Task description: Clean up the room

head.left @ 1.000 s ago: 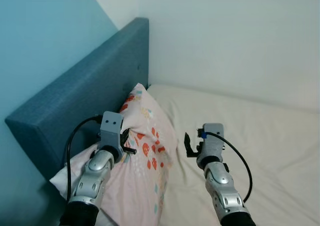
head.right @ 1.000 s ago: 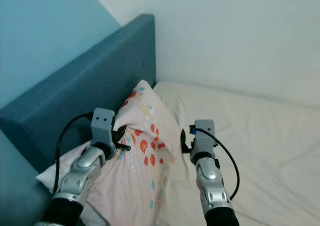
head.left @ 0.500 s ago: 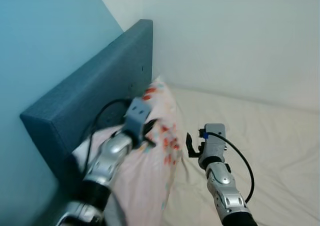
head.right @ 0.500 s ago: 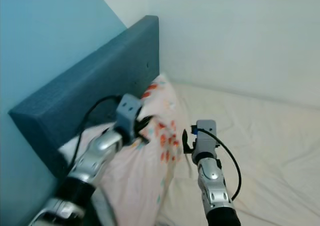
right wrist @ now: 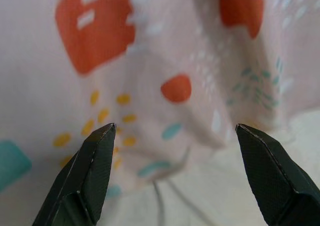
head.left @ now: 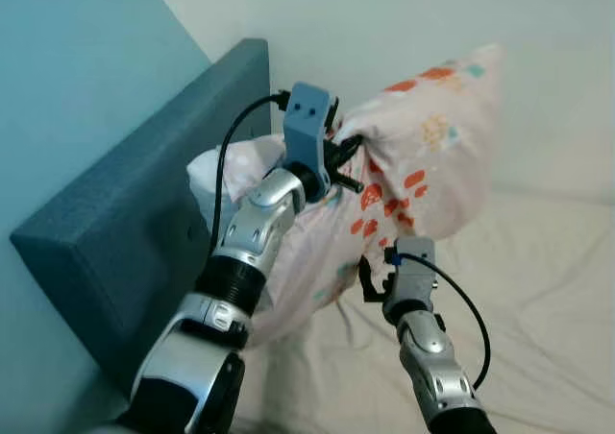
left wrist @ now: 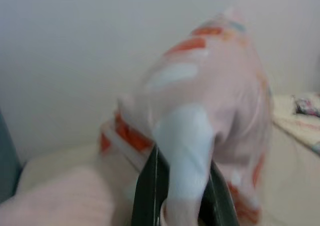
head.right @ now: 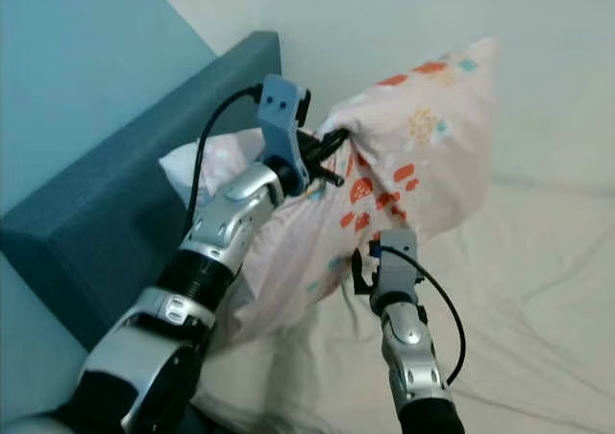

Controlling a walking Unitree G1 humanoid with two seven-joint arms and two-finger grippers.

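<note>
pillow (head.left: 423, 156) — held aloft over bed (head.left: 538, 290) beside headboard (head.left: 144, 204) | left gripper (head.left: 338, 163) clamped on its cloth | right gripper (right wrist: 175, 151) spread wide, nothing held | placement judged outstanding

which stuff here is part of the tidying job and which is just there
In the job:
- pillow, lifted off the bed
- left claw, shut on the pillow's fabric
- right claw, open just below the pillow

Just there:
- headboard
- mattress
- wall
</note>
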